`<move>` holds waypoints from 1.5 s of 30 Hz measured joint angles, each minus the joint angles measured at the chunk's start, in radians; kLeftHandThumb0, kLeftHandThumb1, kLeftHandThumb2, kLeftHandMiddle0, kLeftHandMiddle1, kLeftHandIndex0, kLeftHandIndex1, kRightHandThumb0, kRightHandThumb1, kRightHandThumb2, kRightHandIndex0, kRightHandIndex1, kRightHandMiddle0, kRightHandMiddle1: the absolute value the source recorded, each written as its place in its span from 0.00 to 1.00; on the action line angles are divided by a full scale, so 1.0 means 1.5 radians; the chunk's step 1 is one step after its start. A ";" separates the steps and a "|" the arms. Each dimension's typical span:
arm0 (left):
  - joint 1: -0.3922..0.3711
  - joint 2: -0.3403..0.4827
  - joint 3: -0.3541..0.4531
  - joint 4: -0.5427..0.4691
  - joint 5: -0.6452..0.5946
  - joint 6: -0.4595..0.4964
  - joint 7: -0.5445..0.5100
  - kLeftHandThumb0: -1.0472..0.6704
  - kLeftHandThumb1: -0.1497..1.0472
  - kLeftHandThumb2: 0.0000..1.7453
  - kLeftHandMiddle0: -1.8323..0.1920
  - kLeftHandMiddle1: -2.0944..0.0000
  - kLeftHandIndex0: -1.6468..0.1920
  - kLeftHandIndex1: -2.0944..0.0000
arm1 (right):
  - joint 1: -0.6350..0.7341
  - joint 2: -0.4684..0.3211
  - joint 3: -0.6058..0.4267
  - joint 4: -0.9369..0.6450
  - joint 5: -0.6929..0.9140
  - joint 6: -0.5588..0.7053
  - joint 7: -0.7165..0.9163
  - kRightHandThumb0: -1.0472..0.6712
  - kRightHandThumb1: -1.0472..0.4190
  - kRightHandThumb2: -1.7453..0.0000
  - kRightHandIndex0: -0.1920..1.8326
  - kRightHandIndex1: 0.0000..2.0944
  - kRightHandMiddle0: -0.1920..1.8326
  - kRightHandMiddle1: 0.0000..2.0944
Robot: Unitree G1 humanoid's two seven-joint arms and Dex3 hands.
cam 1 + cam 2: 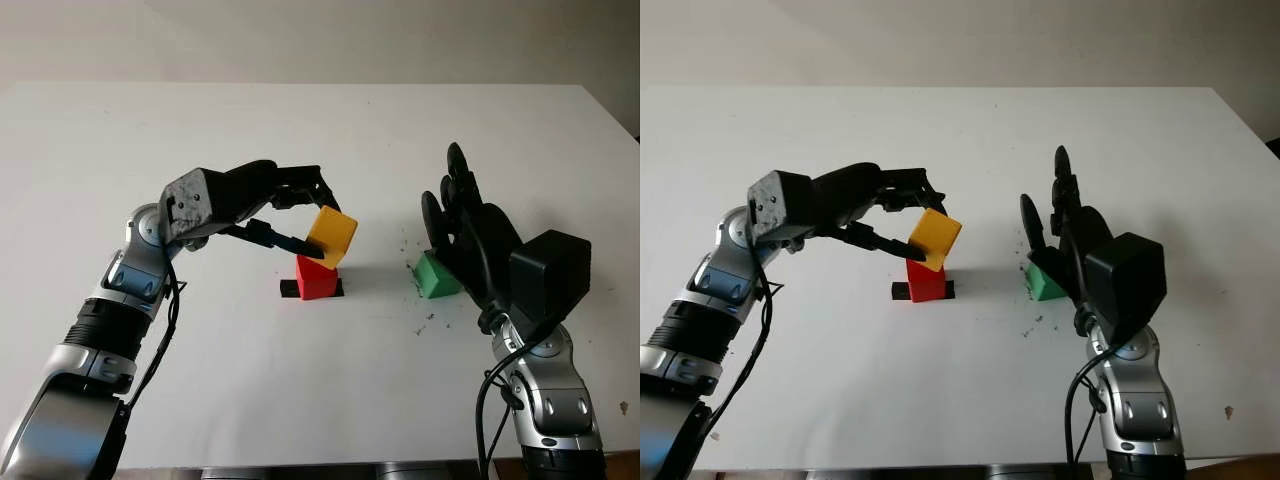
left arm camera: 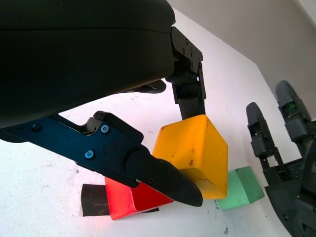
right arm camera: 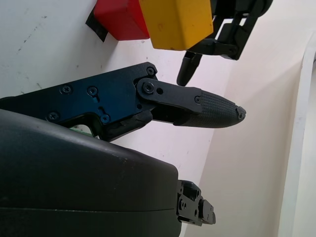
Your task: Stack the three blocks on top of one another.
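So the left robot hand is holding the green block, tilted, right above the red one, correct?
Not quite: the block in the left robot hand is the yellow block, tilted above the red block, as the left eye view shows. The green block sits on the table.

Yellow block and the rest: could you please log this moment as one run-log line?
left hand: holds yellow block tilted over red block | right hand: open beside green block | stack: not yet built

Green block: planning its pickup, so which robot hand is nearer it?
Right. The right robot hand, open, stands right beside the green block; the left robot hand holds the yellow block over the red block.
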 measured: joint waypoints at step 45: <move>0.010 0.030 -0.005 -0.017 0.051 0.010 -0.015 0.27 0.90 0.03 0.80 0.99 0.73 0.51 | 0.000 -0.002 -0.008 0.001 -0.001 0.000 0.012 0.21 0.00 0.65 0.00 0.00 0.00 0.00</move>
